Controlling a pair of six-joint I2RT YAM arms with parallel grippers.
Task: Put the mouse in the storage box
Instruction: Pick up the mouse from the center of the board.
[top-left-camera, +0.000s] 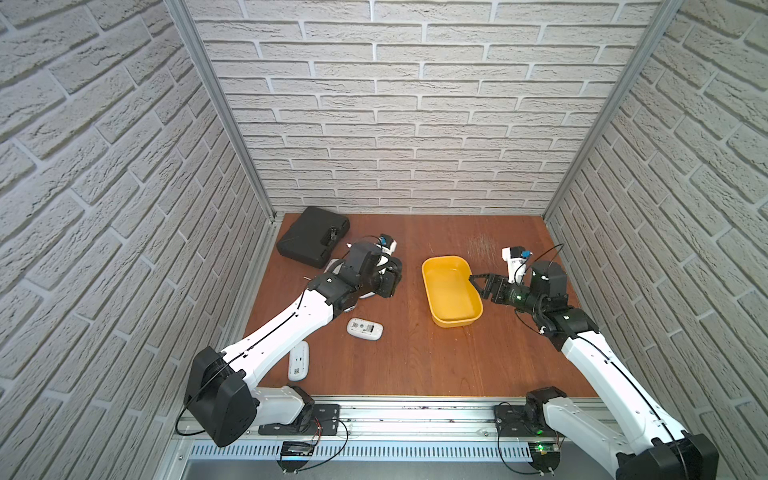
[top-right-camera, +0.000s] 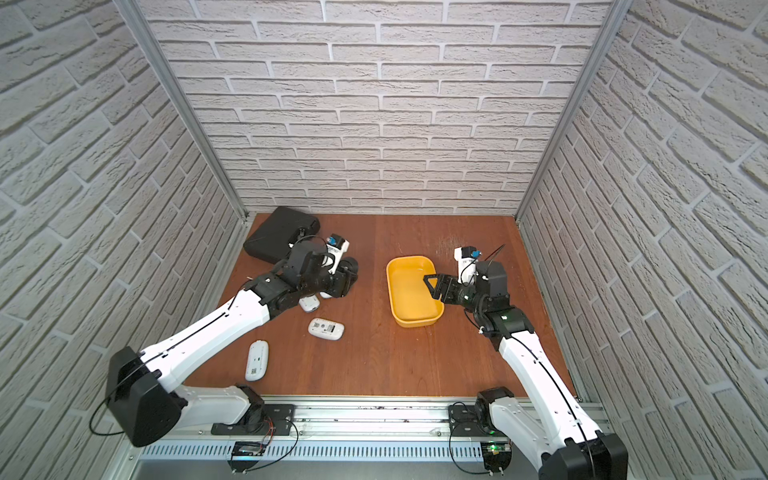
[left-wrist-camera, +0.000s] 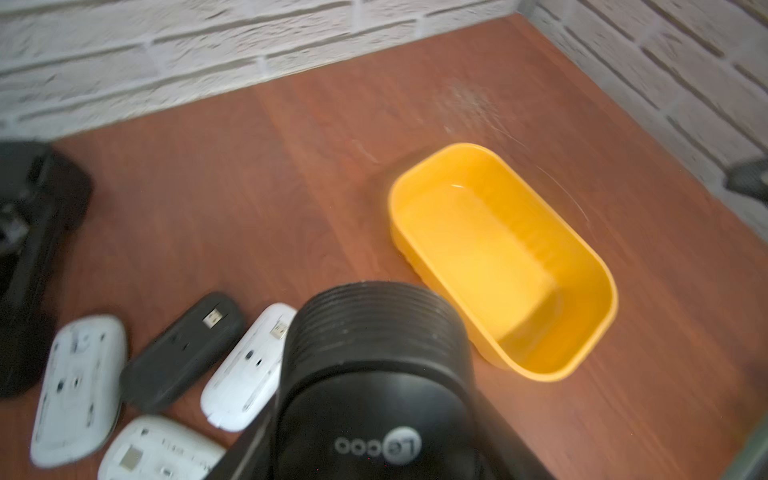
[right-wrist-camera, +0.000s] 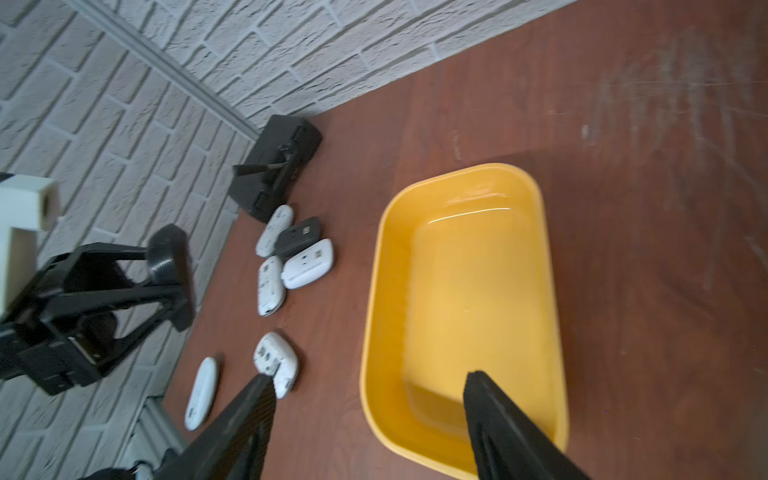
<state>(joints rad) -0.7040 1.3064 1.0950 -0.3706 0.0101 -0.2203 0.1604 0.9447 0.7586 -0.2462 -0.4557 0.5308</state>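
Near storage box (top-left-camera: 455, 322), left pincer (right-wrist-camera: 174, 282), seemingly gripping mouse (left-wrist-camera: 353, 407)

This is a robot test booth in a lab rather than a lived-in room. In a top view, brick-pattern panels (top-left-camera: 415, 104) close three sides, joined by bare aluminium posts (top-left-camera: 221, 108) at upper left and upper right. Along the bottom edge, the left arm (top-left-camera: 286, 328) and the right arm (top-left-camera: 602, 365) are bolted to a metal rail (top-left-camera: 415, 412), beside loose cables and a green-lit circuit board (top-left-camera: 540, 451).

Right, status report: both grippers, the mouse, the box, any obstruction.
Left gripper shut on black mouse, short of storage box. Right gripper open, empty, over its right edge: may crowd the drop. Box empty.
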